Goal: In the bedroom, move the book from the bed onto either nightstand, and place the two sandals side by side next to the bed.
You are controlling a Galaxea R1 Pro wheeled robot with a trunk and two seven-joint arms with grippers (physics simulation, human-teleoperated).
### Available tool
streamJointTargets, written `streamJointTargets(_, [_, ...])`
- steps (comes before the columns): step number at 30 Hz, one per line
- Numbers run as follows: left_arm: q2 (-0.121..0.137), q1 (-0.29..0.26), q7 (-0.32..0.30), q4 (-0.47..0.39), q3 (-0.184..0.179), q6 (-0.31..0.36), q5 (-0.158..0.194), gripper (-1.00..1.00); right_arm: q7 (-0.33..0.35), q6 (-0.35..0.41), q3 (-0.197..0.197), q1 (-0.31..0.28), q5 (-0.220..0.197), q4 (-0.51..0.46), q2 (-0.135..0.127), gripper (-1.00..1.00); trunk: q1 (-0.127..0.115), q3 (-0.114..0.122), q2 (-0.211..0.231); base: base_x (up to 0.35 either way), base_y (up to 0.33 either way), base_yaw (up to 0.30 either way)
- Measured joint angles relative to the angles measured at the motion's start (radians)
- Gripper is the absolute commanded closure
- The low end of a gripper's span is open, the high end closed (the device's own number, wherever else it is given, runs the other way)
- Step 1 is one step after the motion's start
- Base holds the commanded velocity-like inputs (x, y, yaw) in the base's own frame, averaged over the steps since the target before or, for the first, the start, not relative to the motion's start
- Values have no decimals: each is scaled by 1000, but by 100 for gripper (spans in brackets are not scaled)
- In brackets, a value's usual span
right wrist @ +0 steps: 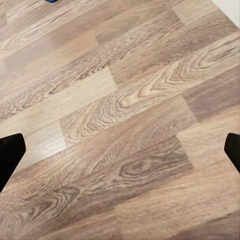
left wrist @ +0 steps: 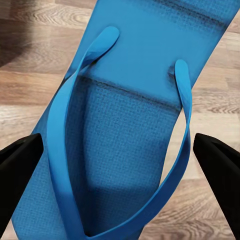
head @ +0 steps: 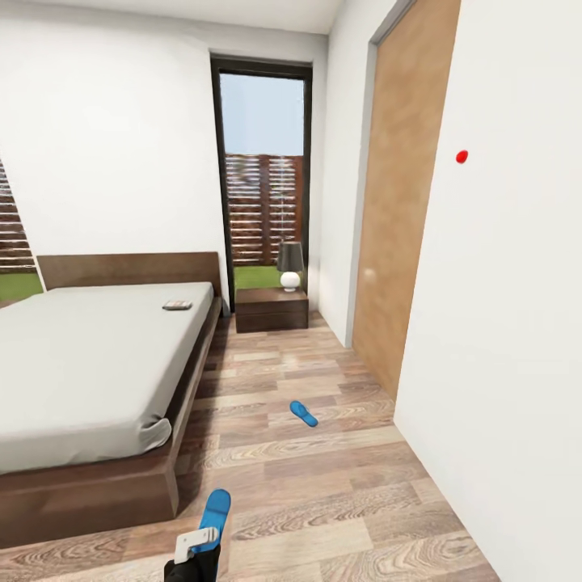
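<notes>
Blue near sandal (head: 215, 512): held in the left gripper above the wood-plank floor (head: 323, 493) near the foot corner of the bed (head: 89, 364); long axis runs roughly away from the robot, tilted slightly right.
Left gripper (head: 196, 544): holding the near sandal at its closer end; in the left wrist view the left gripper (left wrist: 120, 165) has jaws spread wide, one dark finger (left wrist: 17, 165) on each side of the sole (left wrist: 125, 140), clear of the thong straps.
Far sandal (head: 304, 413): flat on the floor, well apart from the near one, out in the aisle; long axis angled toward the right.
Book (head: 177, 305): on the mattress near the headboard.
Nightstand (head: 272, 309): beside the bed head, below the window, carrying a lamp (head: 290, 266).
Right gripper (right wrist: 120, 150): jaws wide, over bare planks; a blue corner (right wrist: 51, 1) at the frame edge.
Door (head: 400, 202): wooden, in the right wall.
</notes>
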Motion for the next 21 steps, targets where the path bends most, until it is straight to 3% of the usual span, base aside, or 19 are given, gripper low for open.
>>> streamJointTargets(21, [0, 0, 0, 0, 0, 0, 0, 100, 0, 0, 0, 0, 0, 0, 0, -100, 0, -33, 0, 0, 0, 0])
